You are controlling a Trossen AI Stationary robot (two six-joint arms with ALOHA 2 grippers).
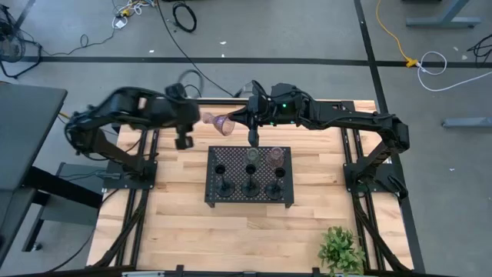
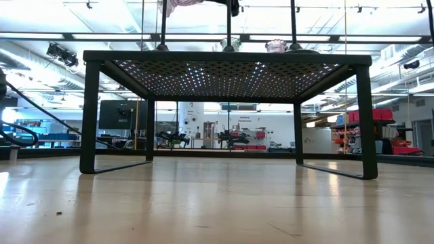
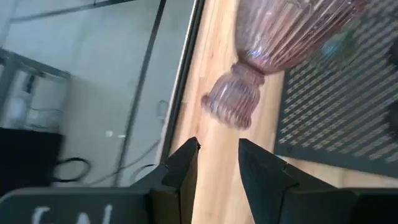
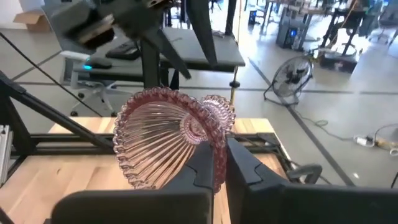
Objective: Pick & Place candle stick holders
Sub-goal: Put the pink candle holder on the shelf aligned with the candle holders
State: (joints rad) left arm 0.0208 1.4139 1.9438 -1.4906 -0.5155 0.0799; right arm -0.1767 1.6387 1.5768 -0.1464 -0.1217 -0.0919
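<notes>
Pinkish-brown glass candle stick holder [image 1: 224, 122] hangs on its side above the wooden surface [image 1: 177, 215], at about eleven o'clock from the black perforated tray [image 1: 213, 158]. I see my right gripper [image 4: 219, 163] clamped on its ribbed rim, jaws drawn close with the glass edge between them. My left gripper [image 3: 217, 163] sits just off the holder's small fluted end, fingers a narrow gap apart and closed on nothing. On the tray, three black stemmed candle stick holders [image 1: 250, 188] line the six o'clock edge. A pale green glass holder [image 1: 252, 155] and a second pinkish-brown glass holder [image 1: 276, 155] stand behind them toward twelve o'clock. A leafy potted plant [image 1: 340, 248] stands at the surface's five o'clock corner.
</notes>
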